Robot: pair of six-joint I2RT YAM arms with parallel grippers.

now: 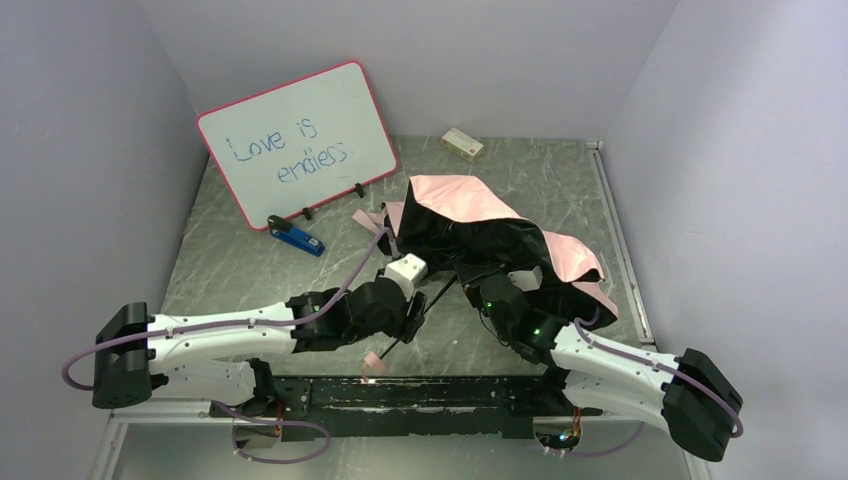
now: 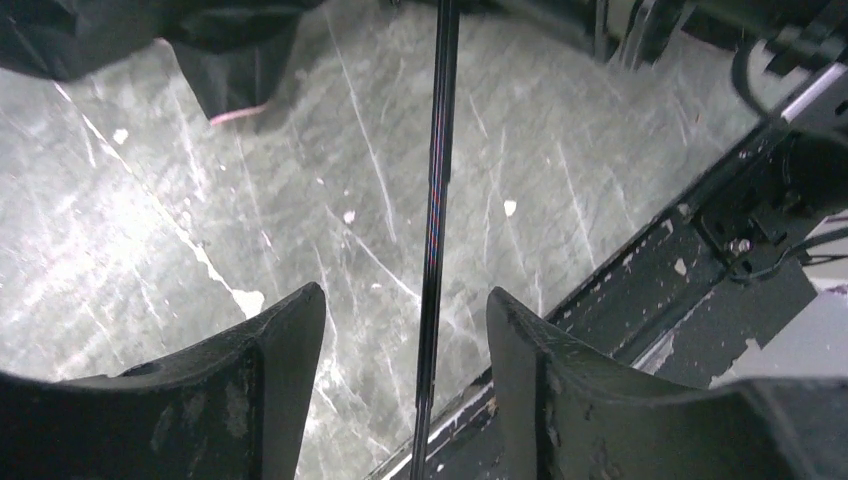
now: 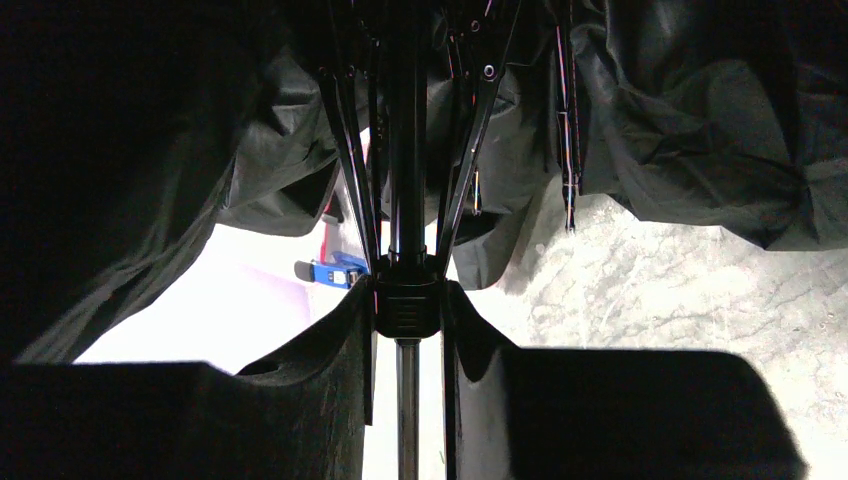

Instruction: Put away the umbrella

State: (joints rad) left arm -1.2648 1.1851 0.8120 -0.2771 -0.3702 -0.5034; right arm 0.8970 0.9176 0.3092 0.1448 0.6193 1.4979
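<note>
Top external view: one umbrella [image 1: 500, 235], held off the table [image 1: 250, 290] by the right end effector right of centre, between the two arms.

- Canopy [image 1: 460, 200]: slumped and crumpled, pale pink outside with the black lining showing. It is neither spread nor furled.
- Shaft [image 2: 437, 200]: black and thin, running out from under the cloth toward the near edge. It ends by a small pink piece I take for the handle [image 1: 371, 362].
- Left end effector [image 2: 405, 300]: fingers spread with the shaft passing between them. From the left wrist view it seems to touch neither finger, so nothing is held.
- Right end effector [image 3: 405, 300]: tucked under the canopy, pressed together on the sliding collar [image 3: 405, 312] where the ribs [image 3: 345, 150] meet the shaft.
- Progress, as I judge it: partway. The canopy is slack and the ribs are drawn in.
- Left to do: the shaft looks extended, and the cloth is not gathered or wrapped. No storage place shows in any view.
- Also present: a pink-framed whiteboard [image 1: 300, 140] propped at the back left, a blue stapler [image 1: 297, 240] before it, and a small box [image 1: 462, 143] at the far edge.
</note>
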